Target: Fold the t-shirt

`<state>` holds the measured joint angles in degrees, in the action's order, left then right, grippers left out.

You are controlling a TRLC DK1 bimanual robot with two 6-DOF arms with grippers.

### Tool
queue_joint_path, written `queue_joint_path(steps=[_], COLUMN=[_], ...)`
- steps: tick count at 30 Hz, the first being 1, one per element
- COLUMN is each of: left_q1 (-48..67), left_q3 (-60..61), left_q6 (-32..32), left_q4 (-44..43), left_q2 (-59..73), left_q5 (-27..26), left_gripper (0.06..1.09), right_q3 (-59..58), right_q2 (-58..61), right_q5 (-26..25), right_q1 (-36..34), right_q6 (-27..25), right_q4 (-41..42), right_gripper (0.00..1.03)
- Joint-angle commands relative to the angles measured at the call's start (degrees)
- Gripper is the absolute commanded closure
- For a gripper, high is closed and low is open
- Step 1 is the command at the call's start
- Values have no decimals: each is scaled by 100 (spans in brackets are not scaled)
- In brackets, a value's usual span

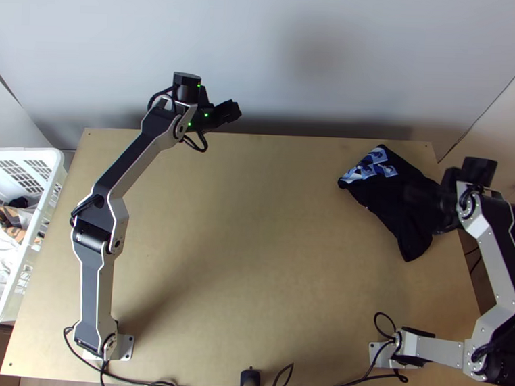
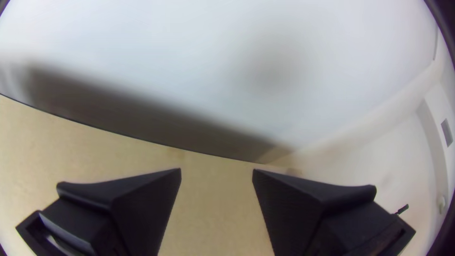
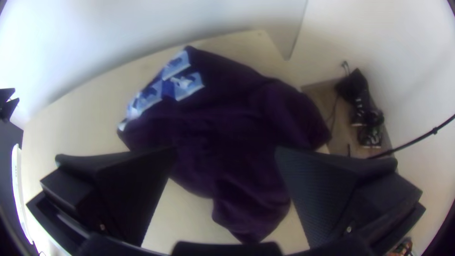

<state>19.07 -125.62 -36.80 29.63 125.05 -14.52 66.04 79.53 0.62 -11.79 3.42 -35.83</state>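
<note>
Shirt bunched on surface; presumably light, limp. Best taken by an outer corner. Left tool, right tool: fingers apart.

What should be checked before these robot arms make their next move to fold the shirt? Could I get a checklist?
1. Shirt on the table: ok, toward the far right corner.
2. Shirt laid flat: not ok, it lies bunched.
3. Sleeves and neck identifiable: cannot tell, the dark folds hide them.
4. Right tool open: ok, fingers apart, with the shirt visible between them.
5. Left tool open: ok, fingers apart.
6. Left tool near the shirt: not ok, it is by the far edge, well left of it.
</note>
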Motion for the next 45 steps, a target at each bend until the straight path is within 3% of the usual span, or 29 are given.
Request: queue_joint_path(steps=[1, 4, 10, 15, 19, 26, 30, 32, 34, 37, 42, 45], left_q1=[27, 35, -44, -211, -369, -562, -720, -887, -1134, -1626, -2232, -2461], left_q3=[-6, -15, 11, 11, 20, 389, 1980, 3492, 4881, 6190, 8423, 9266], left_q6=[-21, -21, 111, 208, 252, 454, 841, 1157, 1368, 1447, 1983, 2159], left_q4=[-36, -36, 34, 96, 149, 272, -238, -1231, -2145, -2365, -3209, -3253], left_q2=[1, 1, 1, -43, -95, -834, -2099, -3013, -3857, -4885, -6670, -7496], left_q5=[2, 2, 11, 11, 11, 90, 459, 468, 442, 406, 389, 380], left_gripper=[33, 33, 33, 33, 33, 29, 22, 12, 12, 12, 11, 11], right_q3=[102, 313, 541, 744, 1113, 1587, 647, -250, -1208, -2596, -4126, -4961], right_q2=[274, 1021, 2410, 2919, 2427, 415, -693, -1361, -2011, -2996, -4499, -5430], right_q5=[-10, -10, -18, -27, -177, -185, -256, -264, -264, -264, -256, -264], right_q1=[854, 1197, 1627, 1592, 1522, 1645, 1443, 1276, 1153, 1056, 1065, 1056], right_q6=[220, 581, 721, 721, 721, 528, 546, 598, 519, 554, 581, 493], right_q4=[1105, 1140, 1289, 1360, 1386, 1755, 2687, 3504, 4462, 5438, 5491, 5491], right_gripper=[7, 7, 7, 6, 6, 5, 5, 5, 5, 5, 5, 5])
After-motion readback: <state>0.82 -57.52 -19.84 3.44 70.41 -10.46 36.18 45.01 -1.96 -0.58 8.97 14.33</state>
